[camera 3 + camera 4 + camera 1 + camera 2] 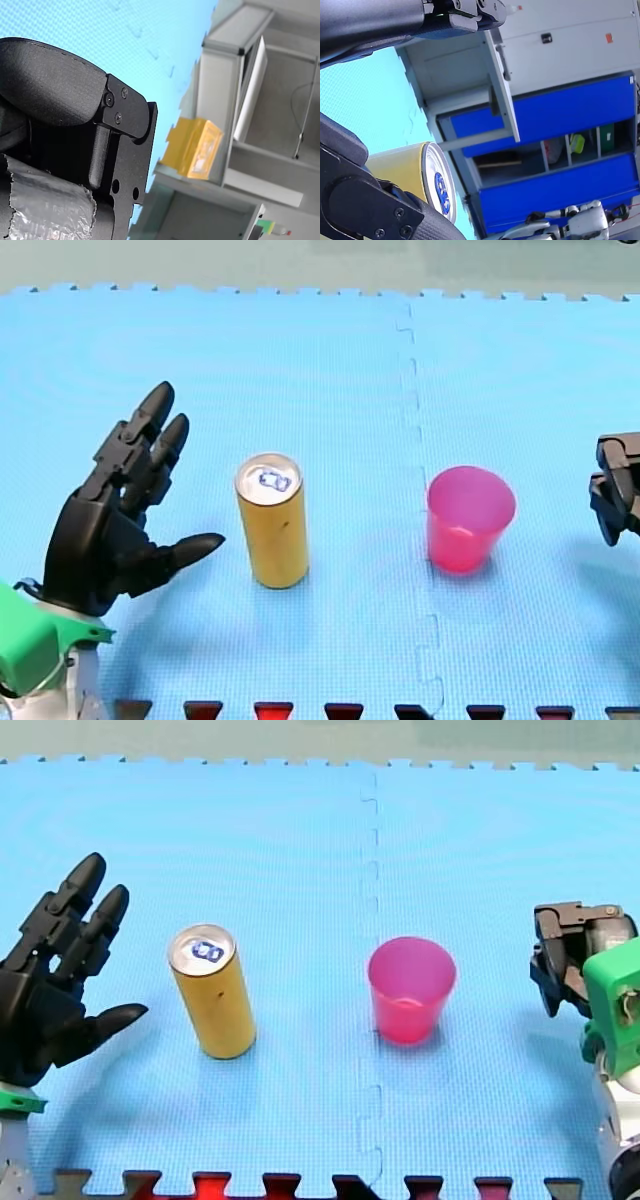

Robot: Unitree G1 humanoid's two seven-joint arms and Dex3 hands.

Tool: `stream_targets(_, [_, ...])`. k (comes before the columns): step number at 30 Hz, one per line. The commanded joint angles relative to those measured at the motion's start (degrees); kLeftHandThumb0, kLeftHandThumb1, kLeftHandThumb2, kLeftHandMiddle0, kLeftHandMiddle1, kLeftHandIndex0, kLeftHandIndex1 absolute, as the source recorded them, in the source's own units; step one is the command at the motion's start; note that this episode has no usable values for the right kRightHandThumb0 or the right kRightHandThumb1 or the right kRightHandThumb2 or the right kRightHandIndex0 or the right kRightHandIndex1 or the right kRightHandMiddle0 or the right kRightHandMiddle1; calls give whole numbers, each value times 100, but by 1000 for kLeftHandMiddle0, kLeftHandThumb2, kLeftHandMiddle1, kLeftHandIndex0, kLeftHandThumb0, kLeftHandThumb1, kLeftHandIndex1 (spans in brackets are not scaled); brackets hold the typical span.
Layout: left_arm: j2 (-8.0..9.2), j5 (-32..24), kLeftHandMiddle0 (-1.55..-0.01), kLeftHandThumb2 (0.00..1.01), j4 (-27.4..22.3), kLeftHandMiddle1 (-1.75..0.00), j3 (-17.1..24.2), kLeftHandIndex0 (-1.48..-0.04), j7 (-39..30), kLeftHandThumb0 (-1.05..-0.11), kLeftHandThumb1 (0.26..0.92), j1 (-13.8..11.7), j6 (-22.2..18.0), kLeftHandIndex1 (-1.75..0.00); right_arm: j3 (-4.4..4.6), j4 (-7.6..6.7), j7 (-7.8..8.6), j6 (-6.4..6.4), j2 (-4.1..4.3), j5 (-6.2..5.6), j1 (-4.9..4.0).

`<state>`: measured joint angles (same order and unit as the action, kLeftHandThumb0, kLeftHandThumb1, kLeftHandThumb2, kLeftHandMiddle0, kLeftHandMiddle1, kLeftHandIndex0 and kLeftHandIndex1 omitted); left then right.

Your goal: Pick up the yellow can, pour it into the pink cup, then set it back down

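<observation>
The yellow can [272, 521] stands upright on the blue foam mat [330, 370], silver top with a blue tab facing up. A pink cup [468, 517] stands upright to its right, mouth up. My left hand [125, 510] is just left of the can, a small gap away, holding nothing. My right hand [565, 960] sits at the right edge, right of the cup and apart from it, fingers curled on nothing. The second wrist view shows the can [422, 177] close beside black fingers [365, 200], so it is the left hand's view.
A mat seam [415, 440] runs front to back between can and cup. Dark red-and-black pieces [270, 710] line the mat's front edge. In the wrist views, blue cabinets [560, 120] and a grey metal frame with a yellow box [192, 147] stand beyond the mat.
</observation>
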<state>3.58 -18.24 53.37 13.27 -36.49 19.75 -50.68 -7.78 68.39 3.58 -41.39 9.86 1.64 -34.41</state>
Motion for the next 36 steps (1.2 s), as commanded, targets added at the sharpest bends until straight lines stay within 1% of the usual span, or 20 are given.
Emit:
stream_targets(1, [12, -33, -167, 4, 17, -5, 21, -182, -20, -832, 702, 37, -27, -4, -4, -20, 3, 23, 18, -19, 17])
stream_targets(5, [15, -44, -169, 3, 31, -5, 37, -184, -60, -843, 703, 45, -26, -3, -5, -24, 6, 32, 17, -22, 21])
stream_targets(13, [22, -26, -173, 2, 110, -4, 52, -187, -88, -861, 706, 97, -41, -2, -22, -23, 49, 70, 47, -37, 6])
stream_targets(18, [38, -20, -176, 3, 167, -5, 64, -192, -108, -876, 712, 133, -57, -3, -20, -23, 23, 94, 54, -24, 3])
stream_targets(21, [66, -29, -179, 6, 118, -5, 74, -195, -113, -906, 724, 128, -51, -3, -23, -18, 25, 101, 62, -26, 5])
stream_targets(26, [89, -59, -181, 4, 42, -4, 84, -199, -151, -927, 729, 111, -52, -3, -28, -11, 39, 117, 72, -31, -3])
stream_targets(36, [104, -200, -184, 0, 20, -3, 117, -207, -380, -921, 728, 143, -31, -3, -28, 4, 16, 116, 71, -21, -1])
